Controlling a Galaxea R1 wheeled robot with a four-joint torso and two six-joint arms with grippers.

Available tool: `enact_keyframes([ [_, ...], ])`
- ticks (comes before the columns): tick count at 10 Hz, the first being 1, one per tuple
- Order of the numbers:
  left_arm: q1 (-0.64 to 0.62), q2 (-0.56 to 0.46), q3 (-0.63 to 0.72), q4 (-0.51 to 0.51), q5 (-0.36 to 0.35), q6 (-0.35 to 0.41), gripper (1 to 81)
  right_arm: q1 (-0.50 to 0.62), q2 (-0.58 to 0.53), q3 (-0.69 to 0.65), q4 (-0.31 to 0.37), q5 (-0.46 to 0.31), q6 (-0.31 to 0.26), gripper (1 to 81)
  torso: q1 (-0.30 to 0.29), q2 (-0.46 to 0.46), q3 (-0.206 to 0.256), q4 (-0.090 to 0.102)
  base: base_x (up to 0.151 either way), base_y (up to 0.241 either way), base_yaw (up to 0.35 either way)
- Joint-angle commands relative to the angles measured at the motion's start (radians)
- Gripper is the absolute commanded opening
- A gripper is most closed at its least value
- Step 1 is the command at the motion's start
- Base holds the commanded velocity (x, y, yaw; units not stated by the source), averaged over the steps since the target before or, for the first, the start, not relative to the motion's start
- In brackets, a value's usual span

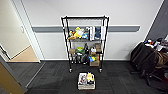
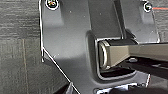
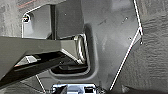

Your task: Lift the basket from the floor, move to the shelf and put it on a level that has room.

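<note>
No step is complete: basket (image 1: 86, 81) rests on carpet floor (image 1: 50, 75), at 6 o'clock from wire shelf (image 1: 85, 42); bare top level (image 1: 85, 17) awaits. Jaw state of both grippers: cannot tell.

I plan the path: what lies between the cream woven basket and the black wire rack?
In the head view, bare dark carpet floor lies between the cream woven basket and the black wire rack.
</note>
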Motion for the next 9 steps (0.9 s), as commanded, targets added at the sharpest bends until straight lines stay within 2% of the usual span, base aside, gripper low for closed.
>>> enact_keyframes([
  [1, -0.019, -0.006, -0.003, -0.007, 0.061, 0.007, 81.1, 0.013, -0.002, 0.007, -0.002, -0.064, -0.003, 81.1, 0.000, 0.000, 0.000, 0.000, 0.137, 0.000, 0.000],
  [9, -0.007, -0.005, -0.003, -0.009, 0.060, 0.006, 81.1, 0.028, -0.010, 0.001, 0.003, -0.062, -0.001, 81.1, 0.000, 0.000, 0.000, 0.000, 0.136, 0.000, 0.000],
])
